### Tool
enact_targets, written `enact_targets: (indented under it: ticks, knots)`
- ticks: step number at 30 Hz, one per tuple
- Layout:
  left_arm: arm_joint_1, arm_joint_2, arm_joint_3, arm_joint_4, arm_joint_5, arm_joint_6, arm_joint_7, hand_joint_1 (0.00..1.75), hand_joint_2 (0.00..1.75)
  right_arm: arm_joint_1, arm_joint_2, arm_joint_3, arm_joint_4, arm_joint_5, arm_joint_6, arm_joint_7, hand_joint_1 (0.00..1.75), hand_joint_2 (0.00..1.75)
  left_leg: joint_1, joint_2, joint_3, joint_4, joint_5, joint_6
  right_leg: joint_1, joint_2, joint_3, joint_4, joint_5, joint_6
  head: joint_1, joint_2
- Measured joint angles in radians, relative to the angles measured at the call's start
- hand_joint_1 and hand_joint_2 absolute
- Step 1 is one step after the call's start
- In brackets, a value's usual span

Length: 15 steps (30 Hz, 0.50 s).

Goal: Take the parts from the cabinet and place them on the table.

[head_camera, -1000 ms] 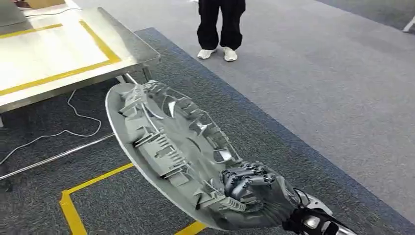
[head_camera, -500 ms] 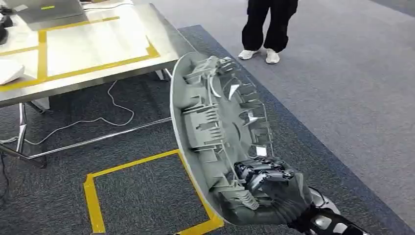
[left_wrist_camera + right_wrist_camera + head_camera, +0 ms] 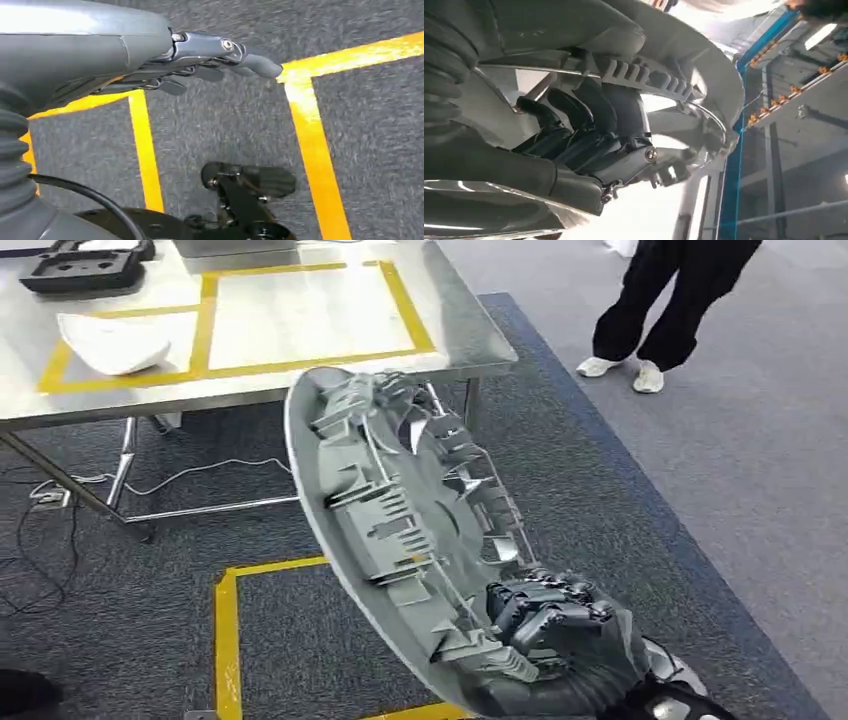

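Note:
A large round grey plastic part with ribs and clips on its inner face hangs tilted over the carpet, its far rim close to the steel table. My right hand grips the part's near rim, fingers hooked over the ribs; the right wrist view shows those dark fingers curled round the ribbed edge of the part. My left hand hangs over the floor with its fingers stretched out and nothing in it.
The steel table carries yellow tape boxes, a white part and a black tray. Cables lie under it. Yellow tape marks a square on the carpet. A person's legs stand at the far right.
The whole view has swung, bringing more of the table into sight and shifting the person right. The grey part stays in my right hand, now tilted leftward with its far rim by the table edge.

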Motion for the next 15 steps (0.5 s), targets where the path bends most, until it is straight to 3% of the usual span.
enact_targets:
  ticks: [1, 2, 3, 4, 7, 8, 9, 10, 11, 13, 14, 15]
  knots:
    - [0.0, -0.001, 0.0, 0.0, -0.001, 0.0, 0.0, 0.0, 1.75, 0.0, -0.001, 0.0, 0.0, 0.0, 0.0, 0.0, 1.75, 1.75, 0.002, -0.017, 0.004, 0.003, -0.004, -0.004, -0.002, 0.013, 0.038, -0.096, 0.062, -0.001, -0.001, 0.0]
    - [-0.001, -0.001, 0.0, 0.0, -0.002, 0.0, 0.0, 0.0, 1.75, 0.0, -0.002, 0.0, 0.0, 0.0, 0.0, 0.0, 1.75, 1.75, 0.004, -0.032, 0.006, 0.009, -0.01, -0.009, -0.005, 0.04, 0.071, -0.183, 0.105, -0.002, 0.0, 0.0]
    - [-0.002, -0.001, 0.0, 0.0, -0.003, 0.0, 0.0, 0.0, 1.75, 0.0, -0.003, 0.001, 0.0, 0.0, -0.001, 0.0, 1.75, 1.75, 0.0, -0.042, 0.002, 0.012, -0.014, -0.016, -0.009, 0.088, 0.08, -0.196, 0.083, -0.002, -0.001, 0.0]
    - [-0.005, -0.001, 0.0, 0.0, -0.005, 0.0, 0.0, 0.0, 1.75, 0.004, -0.004, 0.001, -0.004, 0.001, -0.001, 0.001, 1.75, 1.75, 0.003, -0.056, -0.007, 0.02, -0.015, -0.02, -0.011, 0.087, 0.095, -0.215, 0.08, -0.005, -0.001, 0.0]
    - [0.004, -0.003, -0.001, 0.0, -0.016, 0.007, 0.0, 0.0, 1.75, 0.019, -0.012, 0.001, -0.017, 0.005, -0.014, 0.0, 1.75, 1.75, 0.011, -0.08, -0.013, 0.013, -0.009, -0.034, -0.002, 0.064, 0.095, -0.212, 0.08, -0.018, -0.003, 0.0]
    - [0.005, -0.002, -0.001, 0.0, -0.019, 0.01, 0.0, 0.0, 1.75, 0.027, -0.016, 0.001, -0.024, 0.005, -0.019, 0.0, 1.75, 1.75, 0.01, -0.079, -0.014, 0.017, -0.014, -0.038, -0.01, 0.049, 0.102, -0.22, 0.081, -0.025, -0.002, 0.0]
    - [0.004, -0.004, -0.002, 0.0, -0.021, 0.015, 0.0, 0.0, 1.75, 0.037, -0.021, 0.0, -0.03, 0.005, -0.021, 0.0, 1.75, 1.75, 0.001, 0.001, -0.02, 0.041, -0.027, -0.047, -0.01, 0.034, 0.113, -0.222, 0.079, -0.03, -0.006, 0.0]
    - [0.001, -0.007, -0.003, 0.0, -0.023, 0.018, 0.0, 0.0, 1.75, 0.046, -0.025, -0.001, -0.038, 0.004, -0.023, 0.0, 1.75, 1.75, 0.002, 0.043, -0.047, 0.095, -0.056, -0.054, -0.008, 0.017, 0.118, -0.224, 0.074, -0.039, -0.013, 0.0]
    - [-0.004, -0.008, -0.003, 0.0, -0.024, 0.019, 0.0, 0.0, 1.75, 0.053, -0.032, -0.001, -0.042, 0.001, -0.021, 0.0, 1.75, 1.75, 0.005, 0.058, -0.087, 0.173, -0.091, -0.057, -0.006, -0.001, 0.123, -0.223, 0.07, -0.042, -0.013, 0.0]
    - [-0.005, -0.013, -0.003, 0.0, -0.027, 0.019, 0.0, 0.0, 1.75, 0.056, -0.04, -0.001, -0.042, 0.002, -0.01, 0.0, 1.75, 1.75, 0.012, 0.061, -0.162, 0.312, -0.137, -0.061, -0.006, -0.032, 0.13, -0.223, 0.062, -0.043, -0.013, 0.0]
    - [-0.004, -0.014, -0.003, 0.0, -0.027, 0.019, 0.0, 0.0, 1.75, 0.056, -0.043, -0.001, -0.042, 0.005, -0.004, 0.0, 1.75, 1.75, 0.014, 0.062, -0.171, 0.322, -0.126, -0.061, -0.007, -0.044, 0.134, -0.223, 0.058, -0.043, -0.013, 0.0]
    - [-0.001, -0.014, -0.003, 0.0, -0.028, 0.019, 0.0, 0.0, 1.75, 0.054, -0.047, -0.001, -0.041, 0.012, 0.0, 0.001, 1.75, 1.75, 0.015, 0.064, -0.158, 0.291, -0.094, -0.061, -0.007, -0.057, 0.139, -0.223, 0.054, -0.042, -0.013, 0.0]
